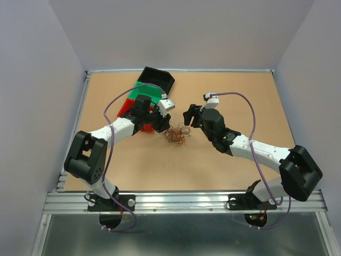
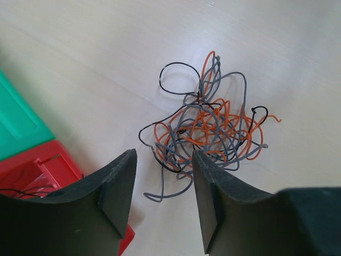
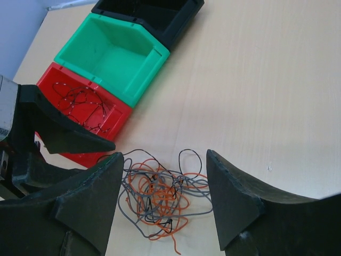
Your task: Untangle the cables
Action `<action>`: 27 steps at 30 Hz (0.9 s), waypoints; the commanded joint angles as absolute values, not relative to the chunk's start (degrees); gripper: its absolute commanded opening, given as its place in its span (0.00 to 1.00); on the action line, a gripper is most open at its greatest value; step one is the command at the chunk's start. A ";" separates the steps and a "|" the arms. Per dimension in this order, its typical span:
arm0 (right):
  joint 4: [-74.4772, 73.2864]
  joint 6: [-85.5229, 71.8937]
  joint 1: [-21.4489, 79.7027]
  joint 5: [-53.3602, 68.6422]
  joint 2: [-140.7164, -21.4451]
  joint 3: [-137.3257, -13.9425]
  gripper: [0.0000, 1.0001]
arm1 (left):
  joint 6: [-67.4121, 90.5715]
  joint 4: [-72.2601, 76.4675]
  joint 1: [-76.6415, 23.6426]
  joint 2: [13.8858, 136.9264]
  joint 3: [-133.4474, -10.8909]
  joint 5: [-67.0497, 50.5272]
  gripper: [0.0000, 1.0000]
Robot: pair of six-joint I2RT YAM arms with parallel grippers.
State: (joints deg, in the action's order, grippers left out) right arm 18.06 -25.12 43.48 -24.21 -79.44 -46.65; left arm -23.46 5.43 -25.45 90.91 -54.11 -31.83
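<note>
The cables lie in a loose orange, grey and black clump on the worktop, near the centre of the top view and just right of the red bin. The left gripper hangs at the clump's lower edge in its wrist view, jaws apart, pinching nothing. The right gripper stands wide open over the clump, empty.

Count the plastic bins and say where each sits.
3, in a row: black plastic bin farthest back, green plastic bin in the middle, red plastic bin nearest, by the left gripper. None seems hidden.
</note>
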 commanded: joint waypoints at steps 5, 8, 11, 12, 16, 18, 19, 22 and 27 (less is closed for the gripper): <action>21.18 -25.31 43.33 -24.96 -78.40 -45.35 0.69 | -23.64 5.18 -25.84 91.32 -58.36 -31.91 0.31; 21.18 -25.31 43.33 -24.35 -78.92 -45.53 0.69 | -24.08 5.45 -25.84 90.79 -58.19 -31.64 0.23; 21.18 -25.14 43.33 -23.21 -80.24 -46.05 0.69 | -24.52 6.41 -25.84 89.13 -57.04 -31.20 0.12; 21.18 -25.05 43.33 -22.59 -80.85 -46.23 0.69 | -24.61 6.94 -25.75 88.69 -56.43 -31.11 0.09; 21.27 -24.61 43.33 -19.79 -82.26 -46.84 0.69 | -24.96 7.82 -25.75 86.40 -55.20 -30.59 0.00; 22.32 -23.73 43.33 -17.59 -82.88 -46.76 0.70 | -25.22 8.08 -25.75 85.52 -54.85 -30.76 0.00; 22.93 -23.56 43.33 -14.79 -83.32 -46.67 0.70 | -25.49 8.35 -25.75 84.39 -54.23 -30.94 0.00; 27.85 -22.41 43.33 -9.86 -85.25 -45.01 0.72 | -25.58 9.31 -25.75 82.19 -52.83 -31.64 0.00; 34.36 -20.92 43.33 -0.89 -89.82 -44.73 0.72 | -25.23 10.02 -25.75 77.52 -51.77 -33.13 0.00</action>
State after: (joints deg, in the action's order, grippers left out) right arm 25.65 -23.05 43.48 -9.02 -87.05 -45.91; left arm -24.82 6.96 -25.54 82.15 -52.23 -31.00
